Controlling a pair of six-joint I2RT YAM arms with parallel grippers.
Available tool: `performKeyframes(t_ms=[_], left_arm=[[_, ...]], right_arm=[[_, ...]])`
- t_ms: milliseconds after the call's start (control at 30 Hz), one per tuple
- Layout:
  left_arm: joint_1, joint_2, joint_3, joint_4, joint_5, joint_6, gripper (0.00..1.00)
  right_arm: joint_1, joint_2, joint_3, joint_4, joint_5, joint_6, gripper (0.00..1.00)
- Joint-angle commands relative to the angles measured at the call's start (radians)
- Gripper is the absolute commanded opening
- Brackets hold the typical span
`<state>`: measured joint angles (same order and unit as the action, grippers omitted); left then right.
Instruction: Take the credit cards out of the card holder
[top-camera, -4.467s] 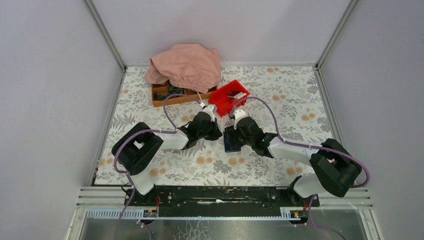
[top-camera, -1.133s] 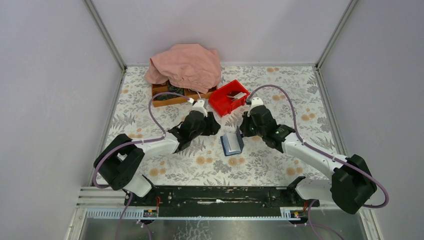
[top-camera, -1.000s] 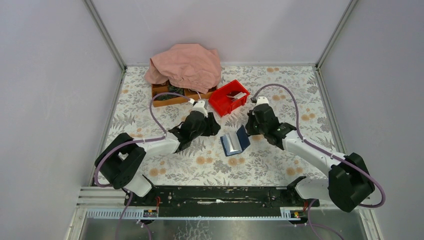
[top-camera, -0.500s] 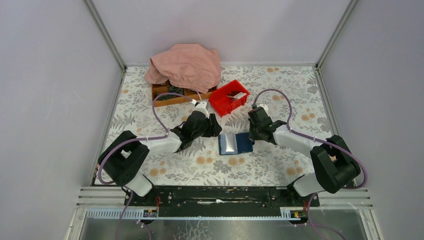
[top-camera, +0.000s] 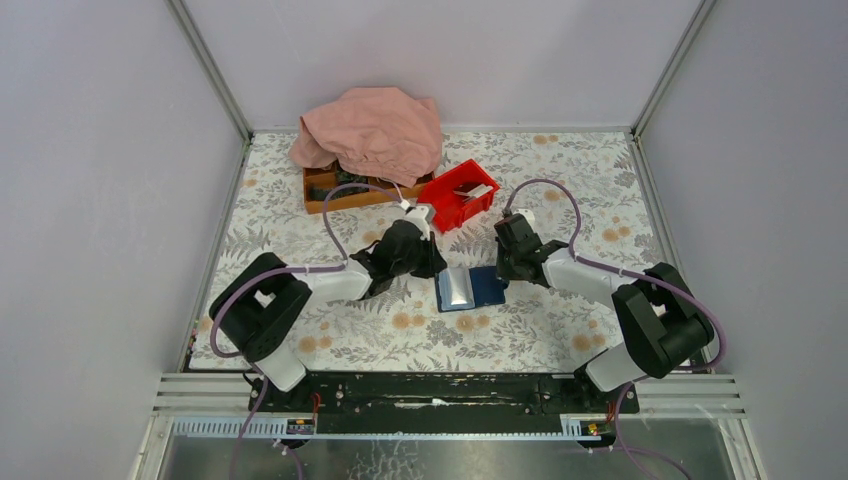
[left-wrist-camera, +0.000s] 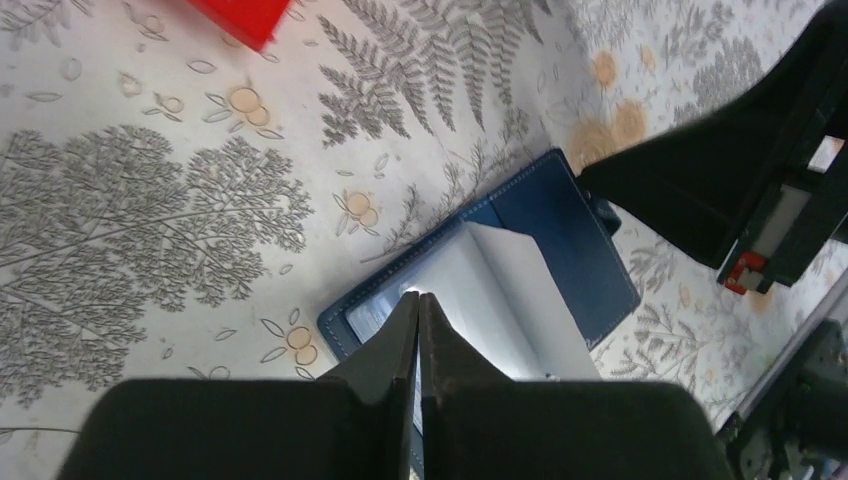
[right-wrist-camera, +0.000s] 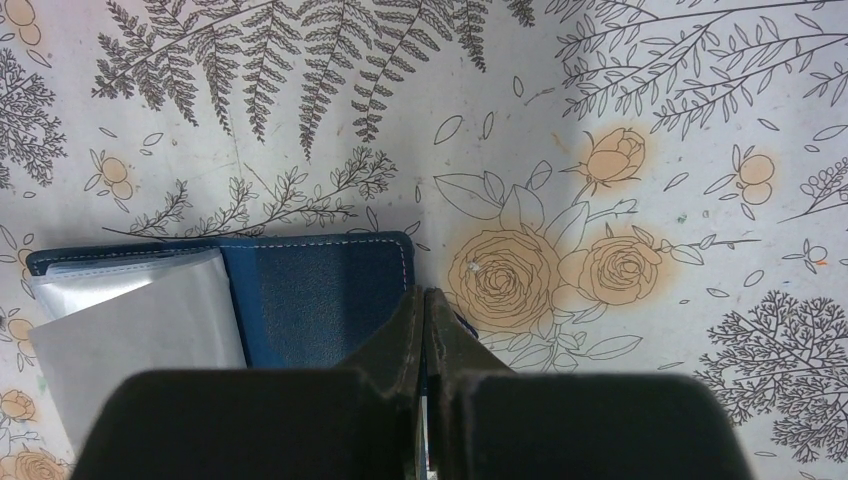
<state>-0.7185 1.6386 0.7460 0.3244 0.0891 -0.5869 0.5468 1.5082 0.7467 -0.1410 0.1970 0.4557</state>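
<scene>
A dark blue folding card holder (top-camera: 487, 287) lies open on the floral desk (top-camera: 520, 335), silvery plastic sleeves (top-camera: 457, 289) on its left half. The left tool (left-wrist-camera: 418, 300), pressed together, meets the sleeves' edge. The right tool (right-wrist-camera: 423, 297), pressed together, touches the holder's right edge. Beyond sits a red plastic bin (top-camera: 458, 193).

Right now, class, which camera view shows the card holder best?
The left wrist view: the card holder lies open, close up, blue and silvery panels clear, its near end behind the left gripper. Top external shows it whole but small; right wrist hides its near part behind the gripper.
</scene>
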Motion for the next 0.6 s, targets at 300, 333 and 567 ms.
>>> performKeyframes(t_ms=[300, 333, 567], left_arm=[[-0.023, 0.041, 0.039, 0.055, 0.206, 0.051, 0.00], [-0.027, 0.042, 0.041, 0.057, 0.212, 0.053, 0.00], [-0.057, 0.098, 0.092, 0.018, 0.198, 0.056, 0.00]], right_arm=[[-0.008, 0.010, -0.021, 0.026, 0.004, 0.015, 0.00], [-0.007, 0.013, -0.021, 0.028, 0.003, 0.015, 0.00], [-0.008, 0.011, -0.031, 0.052, -0.011, 0.017, 0.00]])
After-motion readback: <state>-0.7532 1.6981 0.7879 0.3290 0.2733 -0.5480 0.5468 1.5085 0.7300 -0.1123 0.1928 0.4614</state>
